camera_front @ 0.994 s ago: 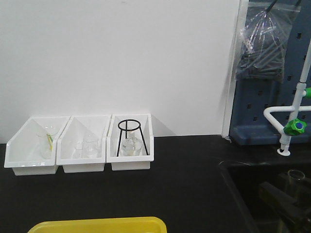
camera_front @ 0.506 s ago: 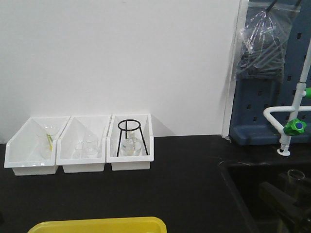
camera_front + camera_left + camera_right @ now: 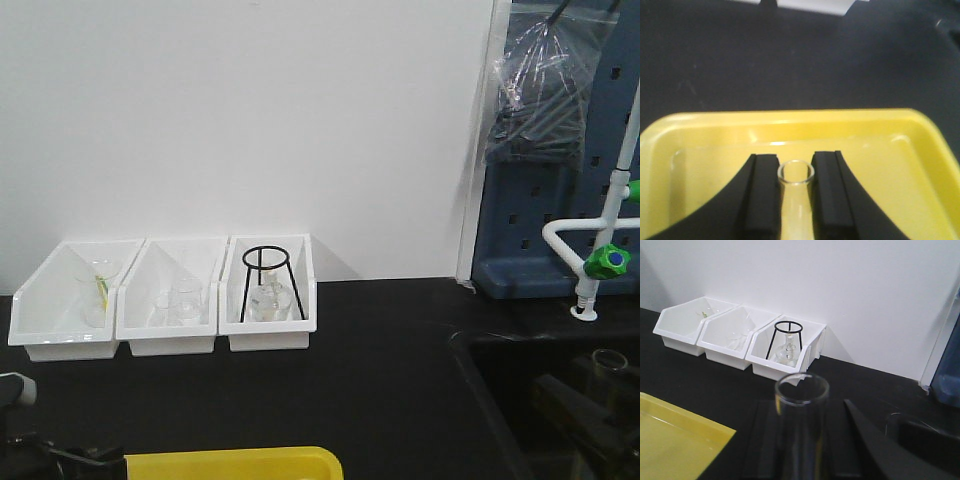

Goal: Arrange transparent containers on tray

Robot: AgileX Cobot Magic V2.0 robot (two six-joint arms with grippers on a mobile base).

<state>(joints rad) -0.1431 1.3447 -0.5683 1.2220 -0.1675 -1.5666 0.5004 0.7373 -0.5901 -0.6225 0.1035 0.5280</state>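
Glass test tube (image 3: 796, 192) | between left fingers (image 3: 762, 195) | over yellow tray (image 3: 875, 150)

I can read no text, label, brand or number in any of my views. The plastic bag (image 3: 545, 80) at the upper right of the front view is too blurred for me to tell whether it carries any print.
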